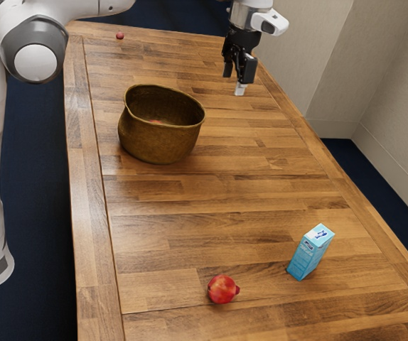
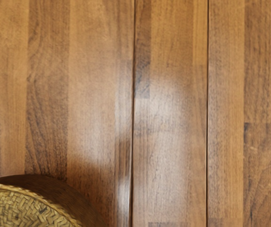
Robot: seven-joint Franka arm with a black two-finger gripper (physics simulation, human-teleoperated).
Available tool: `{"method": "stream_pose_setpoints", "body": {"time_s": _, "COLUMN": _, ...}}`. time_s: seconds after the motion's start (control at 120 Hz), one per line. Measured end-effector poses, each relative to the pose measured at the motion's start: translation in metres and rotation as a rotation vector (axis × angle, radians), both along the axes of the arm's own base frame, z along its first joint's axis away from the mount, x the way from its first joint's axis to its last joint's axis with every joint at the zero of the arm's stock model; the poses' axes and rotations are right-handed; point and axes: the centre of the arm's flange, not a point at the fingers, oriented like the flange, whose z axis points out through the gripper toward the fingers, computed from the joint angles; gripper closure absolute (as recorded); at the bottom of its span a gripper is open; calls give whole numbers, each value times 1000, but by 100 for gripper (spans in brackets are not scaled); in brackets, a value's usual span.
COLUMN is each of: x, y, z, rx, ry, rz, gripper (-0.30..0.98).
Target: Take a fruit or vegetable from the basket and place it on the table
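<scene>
Exterior view: my gripper (image 1: 237, 78) is hanging beyond the basket (image 1: 160, 145), clear of its rim, its fingers (image 1: 247, 69) standing apart and, as far as I can see, gripping nothing. A small pale bit (image 1: 240, 89) is showing under one finger; I can't tell if it is pad or something else. Down in the basket a reddish fruit (image 1: 158, 121) is lying, probably my target. The pomegranate (image 1: 222, 289) and the carton (image 1: 310, 252) are standing well apart from it, so I'm leaving them alone.

Wrist view: the camera is looking mostly at table (image 2: 173, 118), with the basket's woven rim (image 2: 27, 192) coming in, so I'm judging the hand off to one side. I'm planning to centre over the opening at height, then descend straight, keeping the fingers off the walls.
</scene>
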Motion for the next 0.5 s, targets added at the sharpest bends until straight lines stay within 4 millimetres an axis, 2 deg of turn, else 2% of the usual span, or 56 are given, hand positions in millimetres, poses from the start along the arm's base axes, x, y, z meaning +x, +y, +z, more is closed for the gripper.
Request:
{"method": "stream_pose_setpoints", "body": {"time_s": 0.1, "x": 0, "y": 0, "z": 0, "rx": -1, "ry": 0, "rz": -4, "gripper": 0}}
{"method": "stream_pose_setpoints", "body": {"time_s": 0.133, "x": -4, "y": 1, "z": 6, "rx": -7, "ry": -10, "rz": -3, "gripper": 0}}
{"method": "stream_pose_setpoints", "body": {"time_s": 0.233, "x": -56, "y": 8, "z": 91, "rx": -14, "ry": -158, "rz": 10, "gripper": 0}}
{"method": "stream_pose_setpoints", "body": {"time_s": 0.267, "x": -72, "y": 12, "z": 108, "rx": -23, "ry": -181, "rz": 17, "gripper": 0}}
{"method": "stream_pose_setpoints", "body": {"time_s": 0.3, "x": -82, "y": 19, "z": 115, "rx": -32, "ry": -185, "rz": 27, "gripper": 0}}
{"method": "stream_pose_setpoints", "body": {"time_s": 0.35, "x": -87, "y": 42, "z": 111, "rx": -40, "ry": -166, "rz": 71, "gripper": 0}}
{"method": "stream_pose_setpoints", "body": {"time_s": 0.5, "x": -95, "y": 149, "z": 67, "rx": -39, "ry": -62, "rz": 290, "gripper": 0}}
